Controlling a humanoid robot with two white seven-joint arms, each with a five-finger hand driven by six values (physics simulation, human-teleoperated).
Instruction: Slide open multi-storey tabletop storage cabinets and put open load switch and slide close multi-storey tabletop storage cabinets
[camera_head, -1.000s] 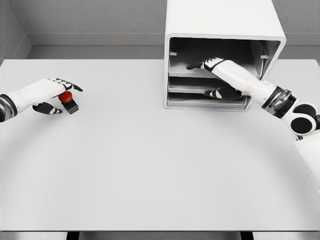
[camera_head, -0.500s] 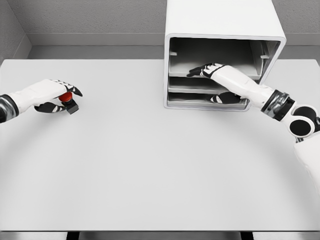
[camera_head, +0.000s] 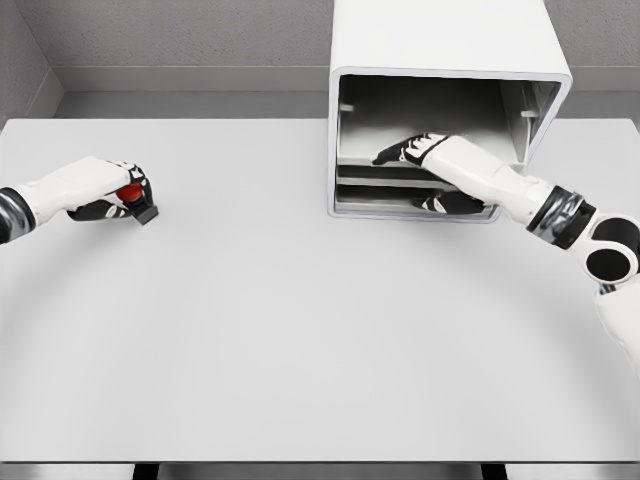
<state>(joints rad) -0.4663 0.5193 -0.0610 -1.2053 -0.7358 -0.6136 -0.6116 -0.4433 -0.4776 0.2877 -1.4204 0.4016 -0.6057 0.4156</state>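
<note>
Left hand: I see my left hand at the far left of the worktop, with its fingers wrapped tight around the load switch.
Load switch: it is a small black block with a red round button on top. It sits low at the worktop, well apart from the cabinet.
Cabinet: the white storage cabinet stands at the back of the worktop, right of the middle. Its front is open and I can look in at grey shelves.
Right hand: my right hand reaches into the cabinet from the right. Its fingers lie on the upper tray, holding its front edge with the thumb below. Its thumb shows lower down, by the bottom tray.
In the way: my right arm crosses the cabinet's open front and hides part of the lower shelves.
Around: a grey wall is behind the worktop.
</note>
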